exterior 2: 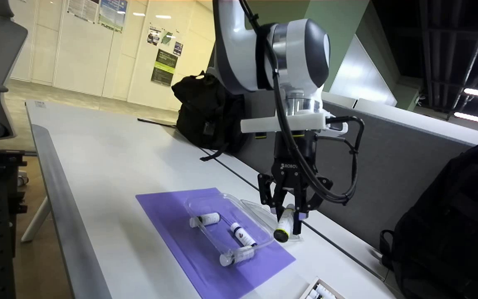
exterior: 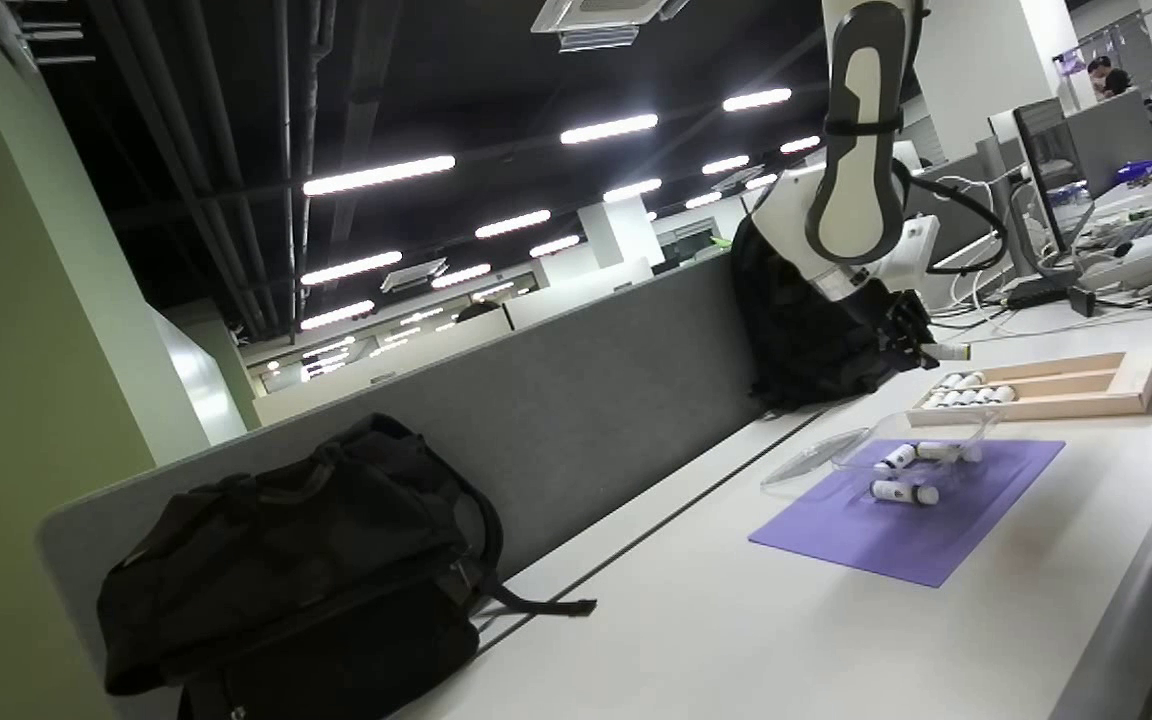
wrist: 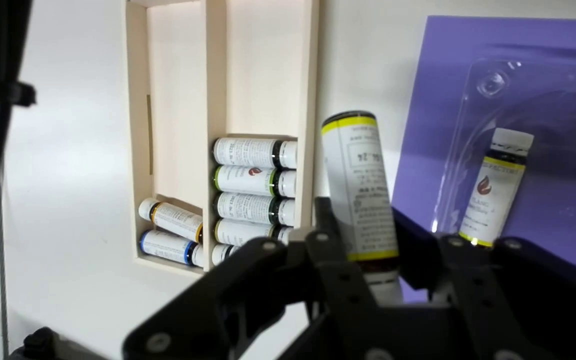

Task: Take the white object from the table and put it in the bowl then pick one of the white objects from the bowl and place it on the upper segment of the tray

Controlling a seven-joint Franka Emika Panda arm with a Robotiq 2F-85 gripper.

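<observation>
Nearest my wrist camera, my gripper [wrist: 365, 242] is clamped on a white-labelled bottle [wrist: 360, 180], one of the task's white objects, gripped from both sides and pointing to twelve o'clock. The exterior views add that I have it up off the table [exterior: 756, 620]; in an exterior view its dark base [exterior 2: 281, 236] tips down between six and seven o'clock.

Next out, at ten o'clock from the held bottle in the wrist view, sits the wooden tray [wrist: 216, 100]. I count at least five bottles [wrist: 245, 180] in its three o'clock compartment and two more [wrist: 175, 220] in its nine o'clock one, all toward the six o'clock end. In an exterior view just a tray corner [exterior 2: 318, 280] makes the frame, at five o'clock.

At three o'clock in the wrist view lies the purple mat [wrist: 438, 90], the clear plastic bowl [wrist: 492, 84] on it. My wrist camera gives me one bottle within the bowl's outline; both exterior views give me three loose bottles [exterior 2: 243, 234] there, though I can't tell whether all lie inside. Just beside the bowl, at nine o'clock in an exterior view, I get a clear lid [exterior: 816, 457].

Farther off, both exterior views show a grey partition [exterior: 636, 380] and two black backpacks [exterior: 296, 580]. Farthest, in an exterior view, are wall posters [exterior 2: 164, 66] at eleven.
</observation>
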